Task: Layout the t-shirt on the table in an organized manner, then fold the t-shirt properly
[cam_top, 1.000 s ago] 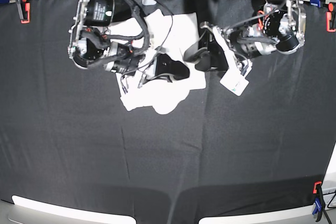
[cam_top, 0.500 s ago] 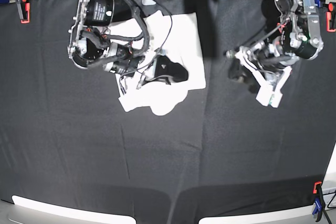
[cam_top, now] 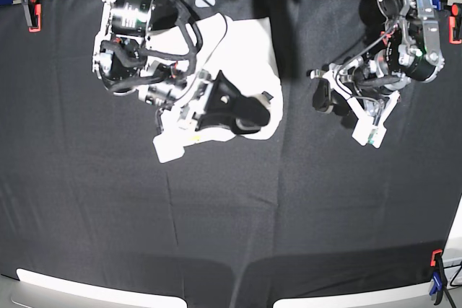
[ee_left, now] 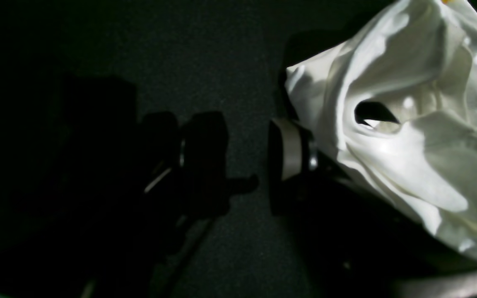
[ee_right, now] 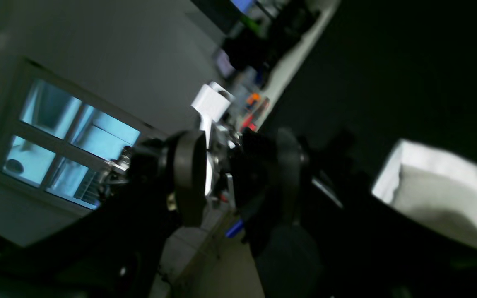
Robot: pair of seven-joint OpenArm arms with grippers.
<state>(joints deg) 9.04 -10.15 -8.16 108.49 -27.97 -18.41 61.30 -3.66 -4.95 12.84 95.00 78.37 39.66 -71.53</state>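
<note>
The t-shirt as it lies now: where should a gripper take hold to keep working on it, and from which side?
Probably the t-shirt at its straight edge facing the left gripper, which hangs open over the bare table. That edge lies flat and unobstructed in the base view; the right gripper is over the shirt near the lower end of that edge.

Two robot arms of silver metal frames and round black motor housings: the right arm [cam_top: 133,48], far left in the overhead view, is wound with loose black cables and ends in a right gripper [cam_top: 249,115] with black fingers and a white plastic block beside them. The left arm [cam_top: 408,30], far right, carries thin red wires and a white bracket near its left gripper [cam_top: 323,97]. Up close, that gripper's fingers [ee_left: 288,149] show grey pads and bright screws.
</note>
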